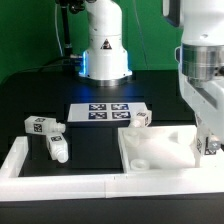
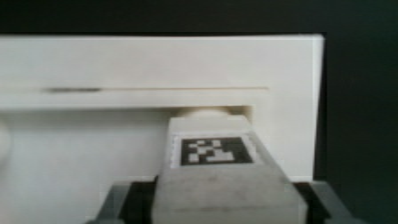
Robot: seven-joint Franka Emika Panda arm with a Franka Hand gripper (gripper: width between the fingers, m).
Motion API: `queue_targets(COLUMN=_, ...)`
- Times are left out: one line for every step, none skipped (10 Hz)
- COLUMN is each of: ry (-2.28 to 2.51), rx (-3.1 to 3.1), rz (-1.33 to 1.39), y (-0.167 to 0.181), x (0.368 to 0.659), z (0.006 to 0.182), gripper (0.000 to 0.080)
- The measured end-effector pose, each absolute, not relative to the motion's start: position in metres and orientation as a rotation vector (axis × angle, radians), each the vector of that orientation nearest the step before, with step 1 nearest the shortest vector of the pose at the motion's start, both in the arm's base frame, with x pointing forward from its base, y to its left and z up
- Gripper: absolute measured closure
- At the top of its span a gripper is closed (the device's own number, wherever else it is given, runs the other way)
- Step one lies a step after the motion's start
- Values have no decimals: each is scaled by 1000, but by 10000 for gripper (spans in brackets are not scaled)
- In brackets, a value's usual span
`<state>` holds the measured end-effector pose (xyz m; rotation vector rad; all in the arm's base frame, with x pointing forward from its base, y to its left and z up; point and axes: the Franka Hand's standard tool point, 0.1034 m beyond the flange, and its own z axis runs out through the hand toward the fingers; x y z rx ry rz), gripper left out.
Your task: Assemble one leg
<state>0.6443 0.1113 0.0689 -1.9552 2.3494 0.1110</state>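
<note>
In the wrist view my gripper (image 2: pixel 222 205) is shut on a leg (image 2: pixel 217 150), a stubby white peg with a black-and-white tag facing the camera. Dark fingers (image 2: pixel 135 200) press on both of its sides. The leg's far end meets the edge of the large white square panel (image 2: pixel 160 70), under a thin slot. In the exterior view the gripper (image 1: pixel 208 143) hangs over the right edge of the panel (image 1: pixel 160 150); the held leg is mostly hidden there. Three more legs lie on the table: two on the exterior view's left (image 1: pixel 42 124) (image 1: pixel 57 148) and one behind the panel (image 1: pixel 140 119).
The marker board (image 1: pixel 110 110) lies in the middle of the black table. A low white fence (image 1: pixel 60 185) runs along the front and left. The robot base (image 1: pixel 104 50) stands at the back. A round hole (image 1: pixel 140 160) shows in the panel's near left corner.
</note>
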Motion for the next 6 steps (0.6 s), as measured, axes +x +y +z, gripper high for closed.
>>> queue_targets(ry=2458, rx=-1798, rz=128, y=112, x=645, z=69, gripper=514)
queue_targets(ry=2543, rx=-1674, rz=132, y=111, x=646, z=69, gripper=514)
queue_targets(ry=2546, rx=-1667, rz=133, y=109, x=645, z=69, gripper=514)
queue_targets(ry=2545, rx=-1668, rz=131, y=110, x=645, z=69, gripper=514)
queue_targets(ry=2523, rx=-1700, rz=129, y=110, x=645, z=69, gripper=500)
queue_targets(ry=2520, rx=-1708, rz=130, y=110, x=644, z=68, gripper=500)
